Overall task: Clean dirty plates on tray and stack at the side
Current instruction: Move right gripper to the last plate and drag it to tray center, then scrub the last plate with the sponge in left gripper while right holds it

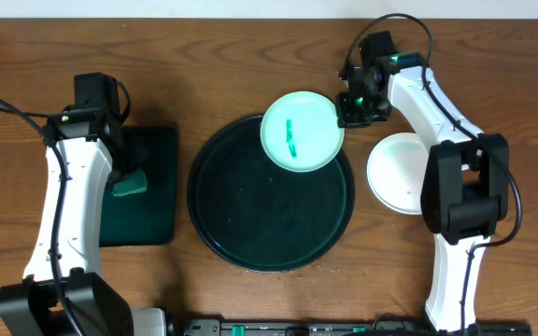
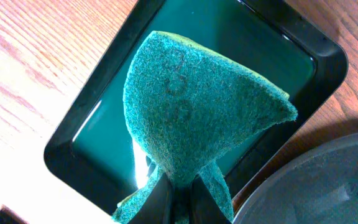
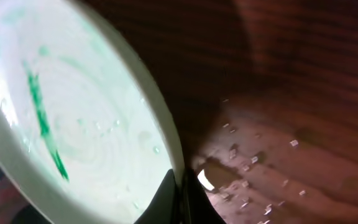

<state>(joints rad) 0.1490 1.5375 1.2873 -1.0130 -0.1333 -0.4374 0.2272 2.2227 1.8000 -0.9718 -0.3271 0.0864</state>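
My right gripper (image 1: pixel 349 112) is shut on the rim of a pale-teal plate (image 1: pixel 302 132) with a teal scribble smear, held over the far right part of the round black tray (image 1: pixel 271 252). The right wrist view shows the smeared plate (image 3: pixel 73 124) pinched at its edge by my fingers (image 3: pixel 182 190). A clean white plate (image 1: pixel 398 173) lies on the table right of the tray. My left gripper (image 1: pixel 129 179) is shut on a green scouring pad (image 2: pixel 197 106), held over the dark green rectangular tray (image 2: pixel 73 162). A third plate is not in view.
The dark green rectangular tray (image 1: pixel 148 219) lies left of the black tray, whose rim shows in the left wrist view (image 2: pixel 309 180). The table is brown wood.
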